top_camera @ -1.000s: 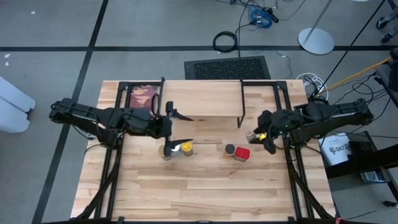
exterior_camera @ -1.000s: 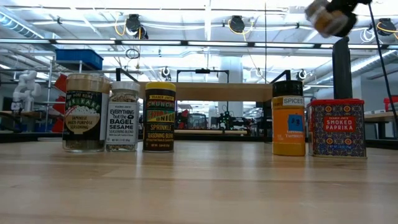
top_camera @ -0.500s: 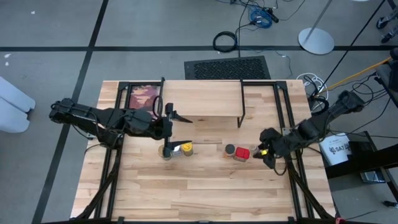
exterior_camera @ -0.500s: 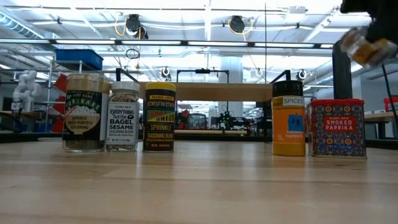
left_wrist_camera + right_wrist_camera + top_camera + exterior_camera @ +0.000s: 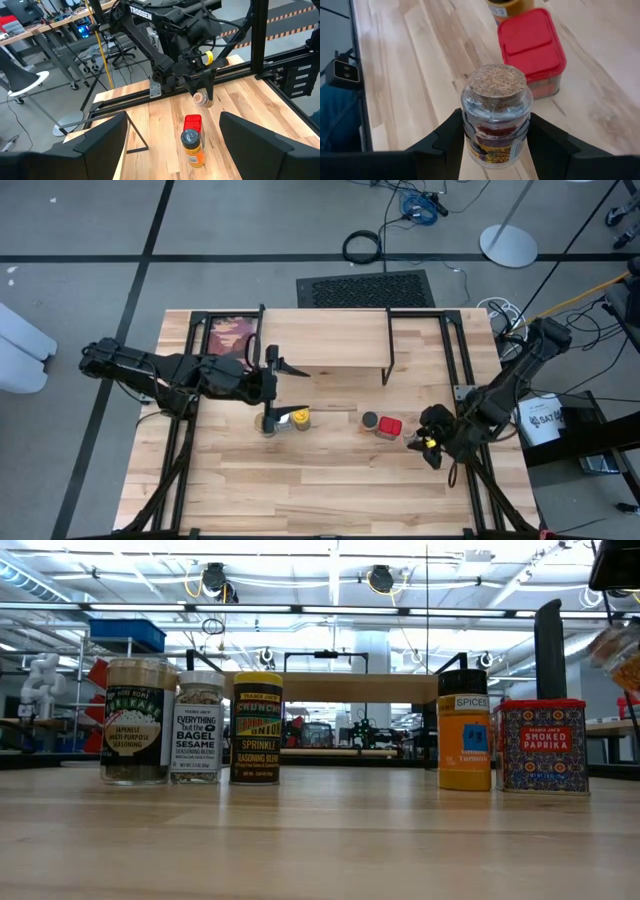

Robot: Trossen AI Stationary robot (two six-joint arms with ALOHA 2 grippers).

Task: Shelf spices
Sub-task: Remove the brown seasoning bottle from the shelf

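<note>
A small glass jar with a cork stopper (image 5: pixel 495 115) sits in my right gripper (image 5: pixel 426 443), above the table just right of the red box (image 5: pixel 390 426). The dark-lidded orange jar (image 5: pixel 370 420) stands against the box's left side. Three more spice jars (image 5: pixel 195 725) stand in a row on the tabletop left of centre. The shelf (image 5: pixel 325 345), a light-wood plank on thin black legs, stands at the far side. My left gripper (image 5: pixel 285 365) hangs open above the table between the shelf and the three jars, with nothing between its fingers. My right gripper pinches the jar's glass body (image 5: pixel 470 132), below the cork, between its two fingers (image 5: pixel 447 142), one on each side. The fingers slant down from the table's right side. The jar is lifted clear of the table and tilted, its cork end pointing away from the wrist.
A reddish picture in a black frame (image 5: pixel 229 335) lies at the table's far left. Black metal rails (image 5: pixel 470 470) run along both table sides. Bare wood lies in front of the spices toward the near edge.
My right gripper has carried the cork jar from near the shelf's right end toward the table's near edge and down, rolling as it went. It now hangs low beside the red box. The jar stayed in the hold.
</note>
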